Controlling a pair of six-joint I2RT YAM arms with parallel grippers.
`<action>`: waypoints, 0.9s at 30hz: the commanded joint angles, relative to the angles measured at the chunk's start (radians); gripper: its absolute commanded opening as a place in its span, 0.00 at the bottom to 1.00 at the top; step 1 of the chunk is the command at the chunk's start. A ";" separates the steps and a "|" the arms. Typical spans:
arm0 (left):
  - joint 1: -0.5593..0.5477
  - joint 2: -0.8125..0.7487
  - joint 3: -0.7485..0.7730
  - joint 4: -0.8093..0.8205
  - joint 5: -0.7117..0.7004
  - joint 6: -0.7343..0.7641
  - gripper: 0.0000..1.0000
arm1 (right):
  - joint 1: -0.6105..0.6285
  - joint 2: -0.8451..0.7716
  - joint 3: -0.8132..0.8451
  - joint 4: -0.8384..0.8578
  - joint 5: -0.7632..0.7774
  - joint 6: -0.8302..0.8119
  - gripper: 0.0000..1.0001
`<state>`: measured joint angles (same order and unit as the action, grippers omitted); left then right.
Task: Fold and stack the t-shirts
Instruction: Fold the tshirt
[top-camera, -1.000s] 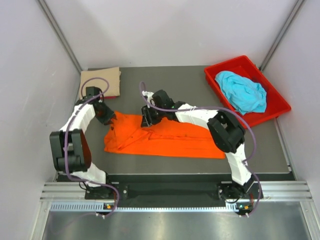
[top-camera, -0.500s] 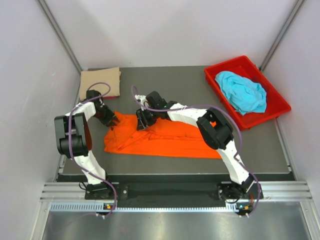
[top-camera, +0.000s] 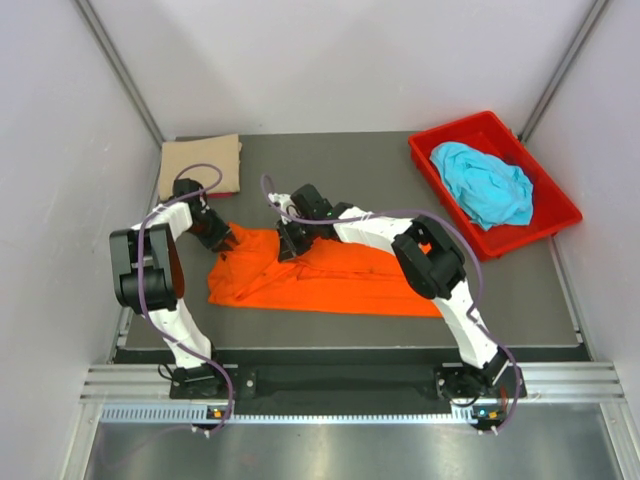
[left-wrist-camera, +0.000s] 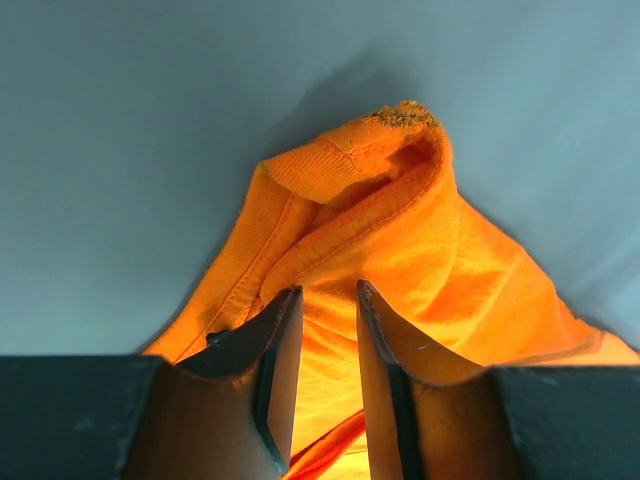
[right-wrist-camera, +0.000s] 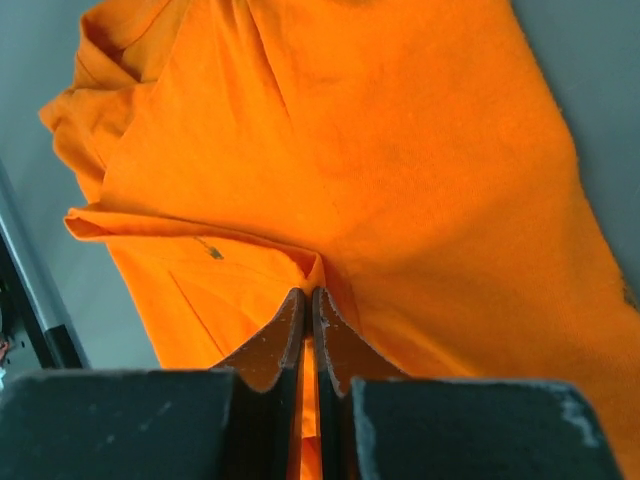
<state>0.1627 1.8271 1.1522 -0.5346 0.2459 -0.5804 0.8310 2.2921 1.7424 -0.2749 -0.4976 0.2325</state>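
Orange t-shirt (top-camera: 330, 275) lies rumpled and spread across the middle of the table (top-camera: 380, 160). Left gripper (left-wrist-camera: 328, 295) is part open at its far-left corner. Right gripper (right-wrist-camera: 308, 295) is clamped tight on a ridge in from the far edge, likely so both can lift the shirt for a fold. Tan t-shirt (top-camera: 200, 165) lies folded far left, close behind the left gripper. Turquoise t-shirt (top-camera: 485, 185) is in the red bin (top-camera: 545, 225) far right, out of the way.

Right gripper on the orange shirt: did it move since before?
Yes. The right gripper slid slightly left over the bright orange cloth t-shirt, away from the rigid red plastic bin, toward the folded tan t-shirt.
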 joint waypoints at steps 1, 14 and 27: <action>0.006 0.029 0.012 -0.007 -0.065 0.027 0.34 | 0.013 -0.060 -0.026 0.049 -0.024 -0.018 0.00; 0.006 0.029 0.032 -0.056 -0.143 0.036 0.35 | 0.031 -0.328 -0.470 0.206 -0.117 -0.076 0.15; 0.006 -0.110 0.063 -0.139 -0.132 0.067 0.37 | 0.040 -0.369 -0.400 0.201 0.017 0.004 0.28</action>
<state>0.1574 1.8137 1.1912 -0.6231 0.1596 -0.5457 0.8616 1.9255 1.2503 -0.1051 -0.5804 0.1940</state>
